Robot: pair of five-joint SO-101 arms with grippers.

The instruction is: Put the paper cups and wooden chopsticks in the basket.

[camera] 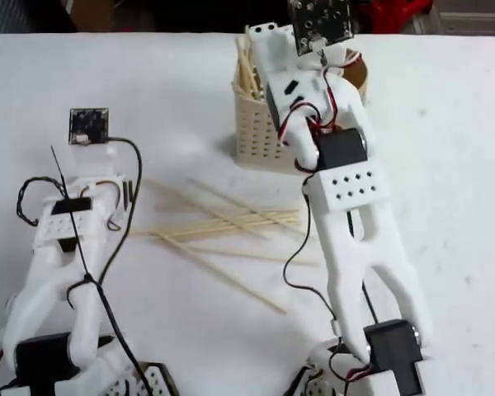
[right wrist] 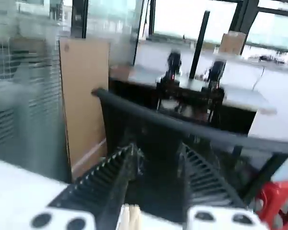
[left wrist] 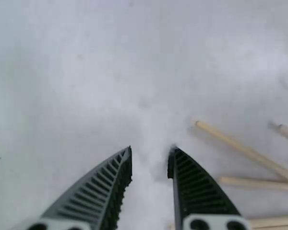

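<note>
Hovering over the white basket [camera: 256, 136] at the table's [camera: 445, 165] far edge, the right gripper [right wrist: 157, 148] has its jaws slightly parted, with two pale chopstick ends [right wrist: 130, 216] lying against one finger. More chopsticks [camera: 247, 70] stand in the basket. Loose wooden chopsticks [camera: 223, 224] lie mid-table beside the left gripper [left wrist: 150, 158], which is narrowly open and empty.

Left arm [camera: 58, 272] folded low, right arm [camera: 346, 190] outstretched; both jaws parted.
</note>
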